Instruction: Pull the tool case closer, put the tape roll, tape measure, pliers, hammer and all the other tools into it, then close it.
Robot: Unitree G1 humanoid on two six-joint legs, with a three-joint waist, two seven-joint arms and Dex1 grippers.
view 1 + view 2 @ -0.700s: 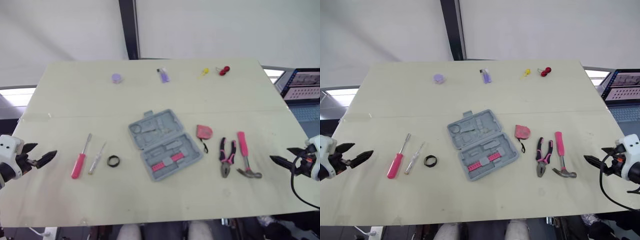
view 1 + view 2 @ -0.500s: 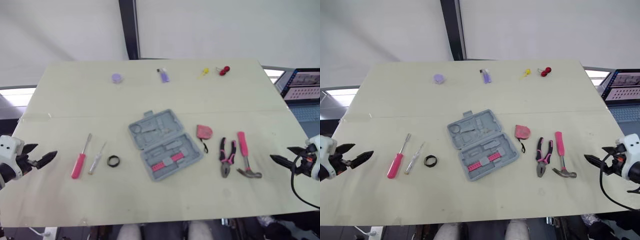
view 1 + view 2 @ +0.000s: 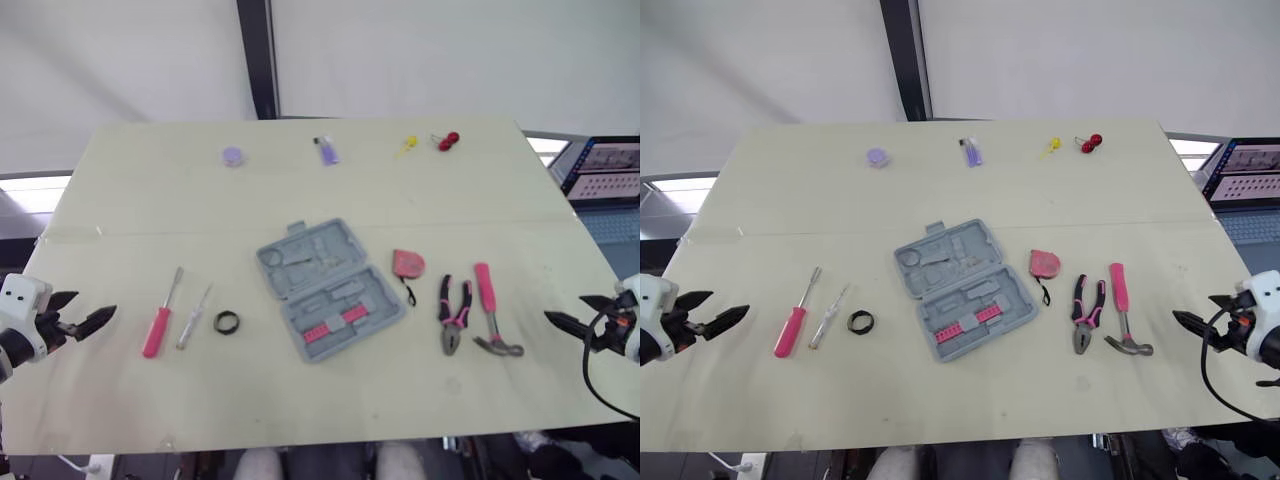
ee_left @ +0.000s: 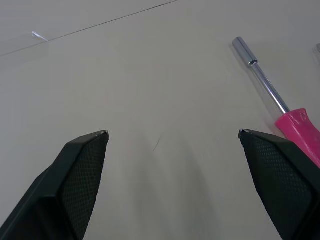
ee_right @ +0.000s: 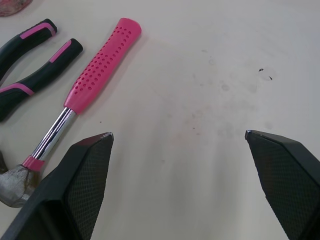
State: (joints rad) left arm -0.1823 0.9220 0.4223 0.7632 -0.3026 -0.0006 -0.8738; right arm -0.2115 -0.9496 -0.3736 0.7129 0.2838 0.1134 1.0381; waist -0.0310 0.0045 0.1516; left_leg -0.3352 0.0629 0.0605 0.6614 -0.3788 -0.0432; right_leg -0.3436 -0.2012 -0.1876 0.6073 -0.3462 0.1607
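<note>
Jaws on both grippers are spread wide, holding nothing: left gripper (image 3: 95,306) hangs at the far left edge beside the pink screwdriver (image 3: 158,322), right gripper (image 3: 565,312) at the far right edge near the hammer (image 3: 488,305) and pliers (image 3: 454,314). Grey tool case (image 3: 330,290) lies open dead centre of the frame, tape roll (image 3: 227,322) to its left, tape measure (image 3: 408,263) to its right, loose tools all outside it. Looks like step one to me, so next up is reaching in and dragging the case toward the bottom edge.

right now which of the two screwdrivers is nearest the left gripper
The pink-handled screwdriver; the slimmer clear-handled one lies beyond it, toward the tape roll.
</note>
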